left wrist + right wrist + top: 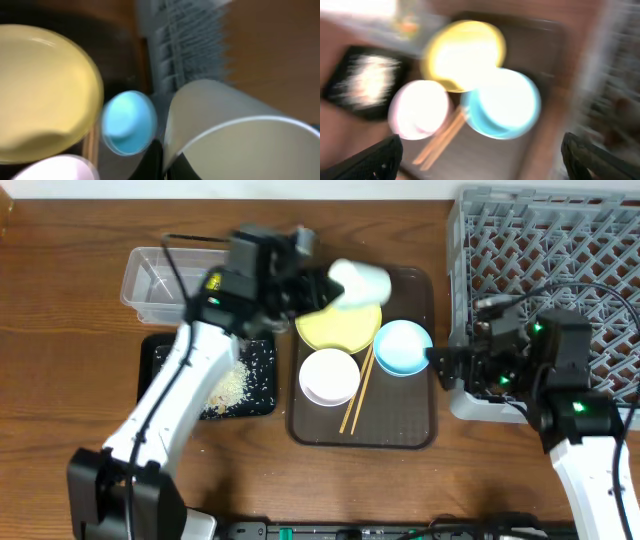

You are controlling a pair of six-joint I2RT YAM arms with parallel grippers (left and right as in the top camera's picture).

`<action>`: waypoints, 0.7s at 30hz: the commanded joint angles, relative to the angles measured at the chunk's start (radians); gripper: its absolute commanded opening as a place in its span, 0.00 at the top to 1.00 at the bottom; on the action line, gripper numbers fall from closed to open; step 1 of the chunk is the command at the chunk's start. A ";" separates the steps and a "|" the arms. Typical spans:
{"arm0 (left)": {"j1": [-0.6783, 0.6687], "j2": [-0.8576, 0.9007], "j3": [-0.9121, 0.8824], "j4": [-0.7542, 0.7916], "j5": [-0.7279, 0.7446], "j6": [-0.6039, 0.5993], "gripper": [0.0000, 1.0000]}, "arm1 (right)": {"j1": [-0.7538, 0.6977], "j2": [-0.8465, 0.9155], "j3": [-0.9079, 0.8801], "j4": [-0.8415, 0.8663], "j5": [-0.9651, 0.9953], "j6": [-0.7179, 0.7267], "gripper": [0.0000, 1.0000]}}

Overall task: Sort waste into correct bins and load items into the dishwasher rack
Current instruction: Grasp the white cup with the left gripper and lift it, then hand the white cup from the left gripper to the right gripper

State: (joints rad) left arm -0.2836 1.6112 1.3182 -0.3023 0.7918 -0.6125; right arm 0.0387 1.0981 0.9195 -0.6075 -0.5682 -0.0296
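Your left tool (325, 285) is clamped on the small white cup (358, 279). The cup is lifted and tipped on its side, with its mouth filling the lower right of the left wrist view. It hangs over the far rim of the yellow plate (340, 328).

Your right tool (440, 365) has its jaws spread wide with nothing between them. It sits just beside the right edge of the blue bowl (402, 346), between the bowl and the left wall of the rack (560, 250). The right wrist view is badly blurred.

The plate, the blue bowl and the white bowl (329, 375) sit close together on the brown tray (400, 430). The plate is at the far side, the white bowl near left and the blue bowl right. The chopsticks (358, 392) lie slanted between the two bowls, on the tray floor.

Left of the brown tray, the rice scraps (232, 385) are heaped in the black tray (262, 380). The clear tub (150, 280) is behind it, partly hidden by your left arm, so you cannot tell its contents, if any.

The rack is on the tabletop (60, 360) at the far right.
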 commanded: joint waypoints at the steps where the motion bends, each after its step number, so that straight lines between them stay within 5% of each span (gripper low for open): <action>1: 0.054 0.049 0.002 0.057 0.380 -0.210 0.94 | 0.011 0.042 0.014 0.056 -0.357 -0.066 0.01; 11: 0.023 0.066 0.002 0.061 0.609 -0.240 0.94 | 0.011 0.141 0.014 0.425 -0.513 -0.016 0.02; 21: -0.052 0.066 0.002 0.058 0.626 -0.243 0.94 | 0.015 0.148 0.014 0.524 -0.577 -0.008 0.04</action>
State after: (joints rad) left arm -0.3168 1.6833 1.3178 -0.2451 1.3788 -0.8471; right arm 0.0391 1.2427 0.9218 -0.0872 -1.1027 -0.0471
